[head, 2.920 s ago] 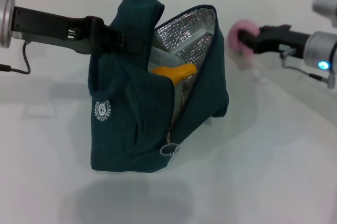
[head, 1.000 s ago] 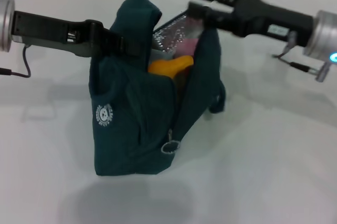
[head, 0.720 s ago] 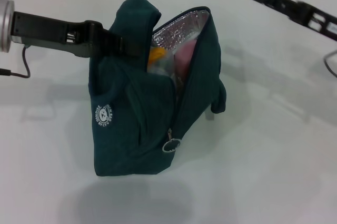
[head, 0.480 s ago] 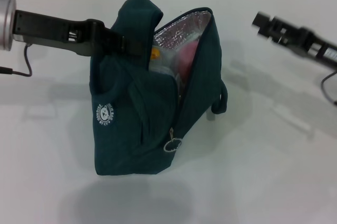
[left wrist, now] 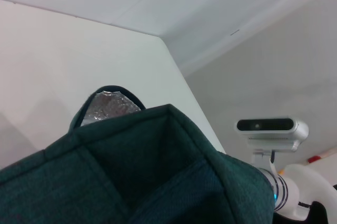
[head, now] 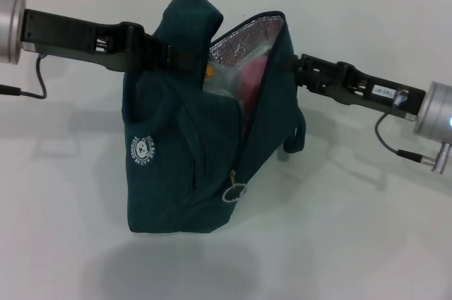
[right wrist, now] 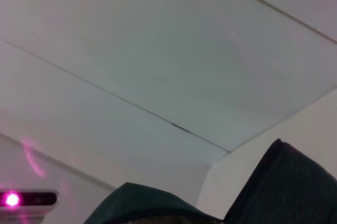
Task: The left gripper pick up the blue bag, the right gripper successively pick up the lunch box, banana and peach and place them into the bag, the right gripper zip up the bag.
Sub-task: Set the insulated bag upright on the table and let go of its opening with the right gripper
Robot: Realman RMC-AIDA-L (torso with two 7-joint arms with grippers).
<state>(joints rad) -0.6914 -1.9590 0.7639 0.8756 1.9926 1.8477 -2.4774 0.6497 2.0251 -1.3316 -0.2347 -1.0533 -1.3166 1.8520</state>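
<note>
With the pink peach [head: 254,78] and a sliver of yellow banana [head: 210,72] already showing inside the mouth, the step in hand looks like the zip-up. The right gripper [head: 291,67], a black two-fingered claw on a black and silver arm, comes in from three o'clock and sits against the bag's outer wall near the top; its fingertips are hidden by the fabric, so how far apart they are I cannot tell.

To do this well, it would need to drop toward the silver ring-pull [head: 236,190] at about six o'clock of the opening, catch the ring squarely, and draw it up along the seam — steadily, since the fabric is slack and would bunch.

The left gripper [head: 173,58], a matching claw reaching from nine o'clock, is clamped on the bag's soft handle and holds the top up.

The blue bag [head: 176,166] — a large dark teal fabric lunch bag with silver foil lining and a round white logo — stands mid-table, mouth gaping toward one o'clock. The lunch box is not clearly visible inside.
</note>
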